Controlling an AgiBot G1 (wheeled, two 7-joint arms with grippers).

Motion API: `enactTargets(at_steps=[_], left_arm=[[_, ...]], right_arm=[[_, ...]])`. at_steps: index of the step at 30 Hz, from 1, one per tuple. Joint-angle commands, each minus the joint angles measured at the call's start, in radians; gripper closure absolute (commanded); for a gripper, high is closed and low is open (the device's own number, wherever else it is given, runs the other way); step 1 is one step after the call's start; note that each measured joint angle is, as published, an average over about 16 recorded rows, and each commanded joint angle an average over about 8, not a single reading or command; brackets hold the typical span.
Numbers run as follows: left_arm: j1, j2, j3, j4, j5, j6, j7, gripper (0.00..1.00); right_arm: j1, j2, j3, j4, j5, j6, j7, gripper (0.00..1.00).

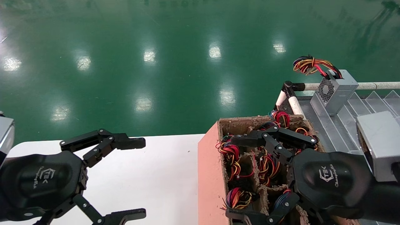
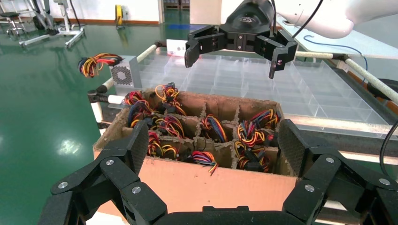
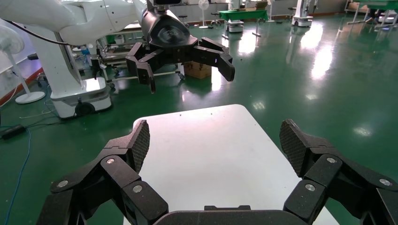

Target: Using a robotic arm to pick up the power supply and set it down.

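Right tool (image 1: pixel 250 176): released, empty, over cardboard box (image 1: pixel 207 175) of wiring. Left tool (image 1: pixel 137 178): released, idle over white surface (image 1: pixel 150 175). Power supply (image 1: pixel 337 90): on grey tray (image 1: pixel 331 131), apparently upright. Advice: reach farther, straddle casing, avoid wires.

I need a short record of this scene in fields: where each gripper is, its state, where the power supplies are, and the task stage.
left gripper: open, holding nothing, over the white table
right gripper: open, holding nothing, over the cardboard box
cardboard box: divided into cells, coloured wire bundles showing in them
power supply: grey, fan grille, wires on top, standing on the clear divided tray beyond the box
task stage: nothing grasped at this moment
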Motion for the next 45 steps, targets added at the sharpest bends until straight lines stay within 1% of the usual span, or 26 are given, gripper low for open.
enactTargets(at_steps=[1, 22, 30, 34, 38, 41, 45], left_arm=[[0.000, 0.000, 0.000, 0.000, 0.000, 0.000, 0.000, 0.00], [0.000, 0.000, 0.000, 0.000, 0.000, 0.000, 0.000, 0.00], [0.000, 0.000, 0.000, 0.000, 0.000, 0.000, 0.000, 1.00], [0.000, 0.000, 0.000, 0.000, 0.000, 0.000, 0.000, 1.00], [0.000, 0.000, 0.000, 0.000, 0.000, 0.000, 0.000, 1.00], [0.000, 0.000, 0.000, 0.000, 0.000, 0.000, 0.000, 1.00], [0.000, 0.000, 0.000, 0.001, 0.000, 0.000, 0.000, 1.00]], right_arm=[[0.000, 0.000, 0.000, 0.000, 0.000, 0.000, 0.000, 0.00], [0.000, 0.000, 0.000, 0.000, 0.000, 0.000, 0.000, 0.00], [0.000, 0.000, 0.000, 0.000, 0.000, 0.000, 0.000, 0.00], [0.000, 0.001, 0.000, -0.001, 0.000, 0.000, 0.001, 0.00], [0.009, 0.020, -0.002, -0.005, -0.012, -0.006, 0.014, 0.00], [0.028, 0.045, -0.014, -0.007, -0.041, -0.011, 0.047, 0.00], [0.056, 0.077, -0.048, -0.001, -0.115, -0.007, 0.112, 0.00]])
